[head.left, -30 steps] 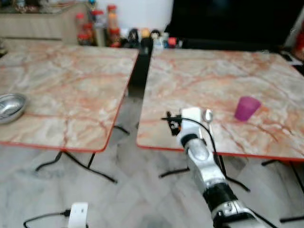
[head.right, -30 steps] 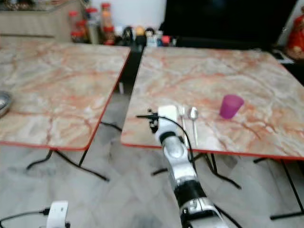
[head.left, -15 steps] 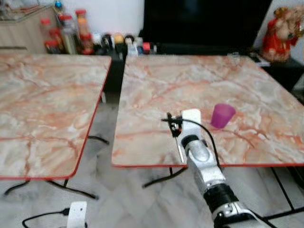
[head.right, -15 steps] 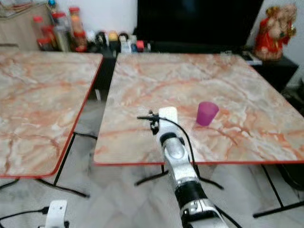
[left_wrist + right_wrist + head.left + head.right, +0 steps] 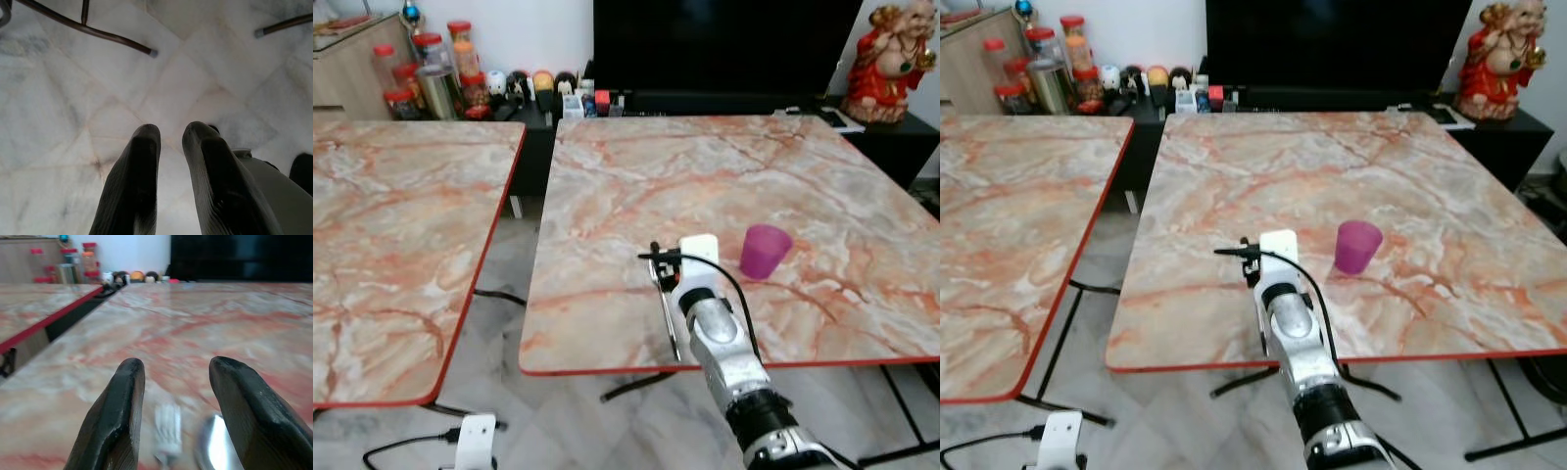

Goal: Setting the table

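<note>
Here, from my head camera, my right arm reaches over the near edge of the marble table (image 5: 636, 186), and my right gripper (image 5: 178, 406) is hidden beyond the wrist. A purple cup (image 5: 765, 251) stands upright on that table, just past my wrist and to its right. A thin utensil handle (image 5: 669, 318) lies on the table along the left side of my forearm. A second marble table (image 5: 401, 225) stands apart to the left of the first.

In my left wrist view, my left gripper (image 5: 170, 147) hangs over the pale floor tiles (image 5: 73, 98), fingers slightly parted, holding nothing.

In my right wrist view, my fingers are spread apart and released, low over the table, with a fork (image 5: 167, 427) and a spoon (image 5: 215, 443) lying side by side between them.
</note>
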`<state>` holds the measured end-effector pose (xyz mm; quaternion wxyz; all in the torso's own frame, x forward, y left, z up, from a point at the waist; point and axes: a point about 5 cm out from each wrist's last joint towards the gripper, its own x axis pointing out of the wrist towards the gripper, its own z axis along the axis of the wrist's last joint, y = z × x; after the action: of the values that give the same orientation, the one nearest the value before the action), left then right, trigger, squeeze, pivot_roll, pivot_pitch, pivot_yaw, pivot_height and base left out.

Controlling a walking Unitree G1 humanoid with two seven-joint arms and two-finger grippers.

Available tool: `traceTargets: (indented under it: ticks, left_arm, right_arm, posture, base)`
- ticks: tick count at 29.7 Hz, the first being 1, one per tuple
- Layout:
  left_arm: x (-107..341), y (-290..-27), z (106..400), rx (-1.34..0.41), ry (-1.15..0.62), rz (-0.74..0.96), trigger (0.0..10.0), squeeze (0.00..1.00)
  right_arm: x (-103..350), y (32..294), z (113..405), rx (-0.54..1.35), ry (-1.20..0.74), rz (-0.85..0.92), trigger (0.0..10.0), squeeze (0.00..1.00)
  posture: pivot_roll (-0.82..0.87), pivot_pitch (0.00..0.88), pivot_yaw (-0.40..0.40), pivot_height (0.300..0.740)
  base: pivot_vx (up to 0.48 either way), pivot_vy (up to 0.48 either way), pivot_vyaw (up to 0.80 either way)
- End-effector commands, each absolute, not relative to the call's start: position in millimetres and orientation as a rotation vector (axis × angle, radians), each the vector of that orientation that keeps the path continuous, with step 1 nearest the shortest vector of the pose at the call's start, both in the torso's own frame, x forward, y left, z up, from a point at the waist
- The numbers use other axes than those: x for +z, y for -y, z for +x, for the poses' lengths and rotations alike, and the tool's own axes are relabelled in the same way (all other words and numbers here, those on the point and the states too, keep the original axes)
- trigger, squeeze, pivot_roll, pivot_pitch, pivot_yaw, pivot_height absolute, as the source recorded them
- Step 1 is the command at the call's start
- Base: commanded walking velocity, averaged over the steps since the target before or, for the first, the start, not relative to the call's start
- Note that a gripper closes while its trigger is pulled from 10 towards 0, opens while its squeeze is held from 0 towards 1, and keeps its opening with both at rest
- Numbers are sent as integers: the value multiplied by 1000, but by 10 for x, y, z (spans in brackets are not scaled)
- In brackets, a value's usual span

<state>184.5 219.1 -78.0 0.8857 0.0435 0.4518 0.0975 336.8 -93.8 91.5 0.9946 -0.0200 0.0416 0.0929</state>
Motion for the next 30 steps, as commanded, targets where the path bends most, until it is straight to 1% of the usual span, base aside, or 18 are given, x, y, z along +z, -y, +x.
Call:
traceTargets:
  ticks: [1,6,7,8,9,10,12,13,14,15,16,21,30]
  left_arm:
    - [-802,-2184,1806,206,-955,79,10000,0]
    - [-798,-2193,1812,199,-957,83,10000,0]
    - [-797,-2195,1814,196,-958,85,10000,0]
    - [-797,-2196,1815,195,-959,86,10000,0]
    - [-796,-2195,1817,194,-958,86,10000,0]
    - [-794,-2193,1821,193,-958,86,10000,0]
    - [-793,-2189,1826,190,-958,83,10000,0]
    - [-794,-2189,1825,189,-959,83,10000,0]
    - [-794,-2187,1827,189,-959,80,10000,0]
    - [-794,-2187,1827,189,-959,80,10000,0]
    - [-795,-2184,1826,188,-960,78,10000,0]
    - [-799,-2179,1820,185,-963,79,10000,0]
    - [-795,-2186,1824,189,-961,79,10000,0]
  right_arm:
    - [913,976,3358,162,-89,-38,10000,0]
    - [871,1020,3328,133,-105,-41,10000,0]
    - [842,1047,3320,112,-121,-48,10000,431]
    - [833,1055,3317,106,-126,-47,10000,431]
    - [822,1064,3314,100,-132,-46,10000,796]
    - [799,1079,3312,90,-149,-56,10000,878]
    - [776,1095,3317,75,-166,-63,10000,843]
    - [776,1095,3318,74,-166,-60,10000,843]
    - [777,1092,3328,75,-170,-64,10000,565]
    - [777,1092,3328,75,-170,-64,10000,565]
    - [780,1092,3342,73,-176,-69,10000,0]
    - [805,1092,3410,60,-200,-41,10000,0]
    - [818,1059,3508,73,-252,-64,10000,0]
  posture:
    - [-79,13,-12,740]
    - [-86,19,-4,740]
    - [-87,19,-3,740]
    - [-87,19,-3,740]
    - [-87,19,-3,740]
    - [-84,20,-3,740]
    - [-84,20,-2,740]
    - [-84,20,-2,740]
    - [-81,18,-3,740]
    - [-81,18,-3,740]
    - [-81,18,-3,740]
    - [-78,16,-3,740]
    - [-72,15,-3,740]
  base:
    - [0,0,0]
    - [0,0,0]
    - [0,0,0]
    - [0,0,0]
    - [0,0,0]
    - [0,0,0]
    - [0,0,0]
    - [0,0,0]
    - [0,0,0]
    - [0,0,0]
    - [0,0,0]
    - [0,0,0]
    - [0,0,0]
